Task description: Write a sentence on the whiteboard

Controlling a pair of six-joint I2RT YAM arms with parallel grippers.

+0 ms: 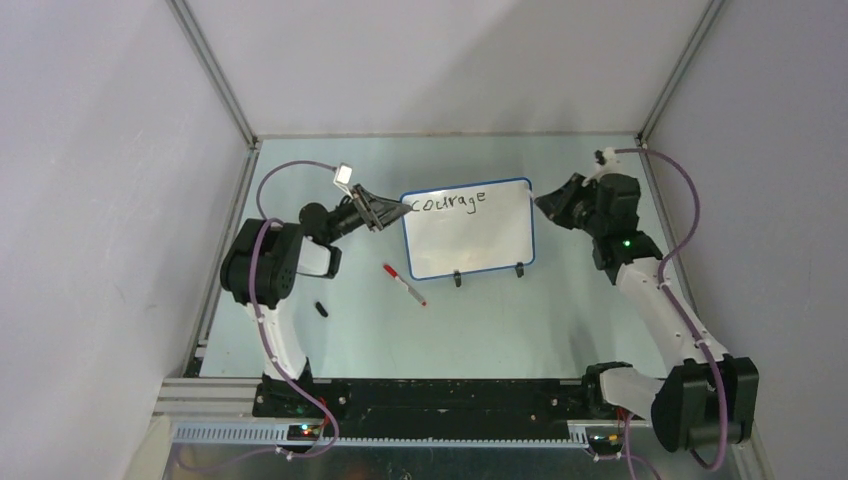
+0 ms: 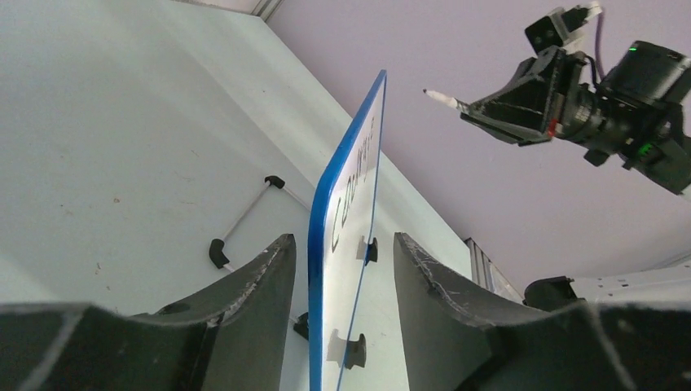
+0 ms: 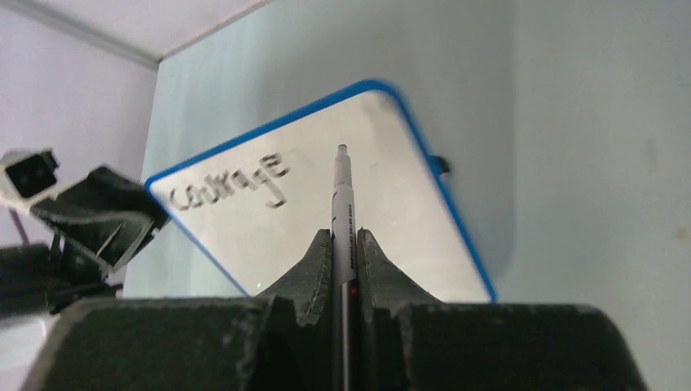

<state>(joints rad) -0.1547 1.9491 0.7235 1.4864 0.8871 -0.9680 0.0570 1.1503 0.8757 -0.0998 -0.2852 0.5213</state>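
Observation:
The whiteboard point(image 1: 470, 240) stands upright on two black feet at mid table, blue-rimmed. Of the sentence, the black word "courage" point(image 1: 448, 201) runs along its top left. My left gripper point(image 1: 385, 212) straddles the board's upper left corner; in the left wrist view its fingers point(image 2: 269, 269) stand apart on either side of the blue rim point(image 2: 324, 244), with a gap on each side. My right gripper point(image 3: 344, 235) is shut on a white marker point(image 3: 342, 187), tip pointing at the board face point(image 3: 391, 212) but off it, beyond the board's right edge point(image 1: 548, 203).
A red-and-white pen point(image 1: 404, 284) lies on the table in front of the board's left corner. A small black cap point(image 1: 321, 309) lies nearer the left arm's base. Grey walls close in the table on three sides.

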